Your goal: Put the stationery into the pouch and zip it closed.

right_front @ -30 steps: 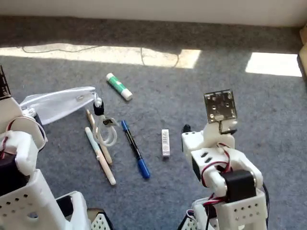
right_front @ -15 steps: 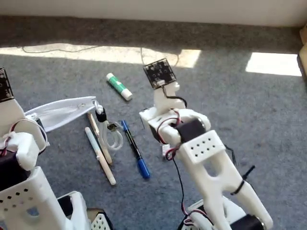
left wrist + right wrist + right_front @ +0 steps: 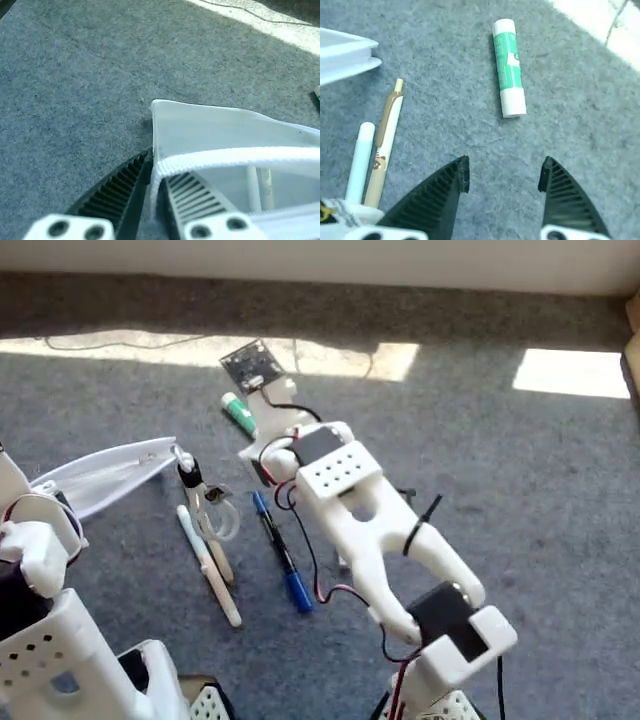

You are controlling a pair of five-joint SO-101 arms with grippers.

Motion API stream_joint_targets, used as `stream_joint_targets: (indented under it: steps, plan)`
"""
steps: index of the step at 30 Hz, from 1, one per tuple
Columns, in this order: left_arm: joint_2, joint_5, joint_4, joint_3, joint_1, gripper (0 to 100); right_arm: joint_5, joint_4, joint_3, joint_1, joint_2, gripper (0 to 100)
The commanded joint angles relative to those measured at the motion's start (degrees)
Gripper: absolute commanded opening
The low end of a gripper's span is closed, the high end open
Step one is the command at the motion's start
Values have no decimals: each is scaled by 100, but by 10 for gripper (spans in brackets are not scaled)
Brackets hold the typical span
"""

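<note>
Since a second ago right gripper (image 3: pixel 506 167) swung across from carpet's (image 3: pixel 520 490) right side. It hangs short of glue stick (image 3: pixel 509 67) near far edge, fingers spread wide, empty, likely sized to straddle it. Left gripper (image 3: pixel 152 162) pinches pouch (image 3: pixel 225 127) rim at carpet's left edge, probably keeping mouth lifted for loading.

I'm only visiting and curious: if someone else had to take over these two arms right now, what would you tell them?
Hands: left hand shut on the pouch edge; right hand open, hovering near the glue stick.
Things: glue stick, blue pen, gold pen and white pen lie on the grey carpet.
Done: pouch gripped.
Left: load every item, then zip it closed.
</note>
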State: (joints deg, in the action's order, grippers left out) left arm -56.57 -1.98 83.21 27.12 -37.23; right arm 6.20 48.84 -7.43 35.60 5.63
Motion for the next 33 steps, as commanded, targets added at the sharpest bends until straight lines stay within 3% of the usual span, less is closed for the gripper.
stream_joint_targets:
  steps: [1,16,30,33]
  plan:
    - [-22,-97,-26,-40,-154,7,185,-145,919,75,418,221]
    - [-31,-97,-26,92,-145,7,193,-119,3160,171,2774,221]
    - [-31,-97,-18,145,-145,7,193,-110,3776,110,3714,216]
    - [-31,-97,-18,145,-145,7,193,-110,3785,66,3785,170]
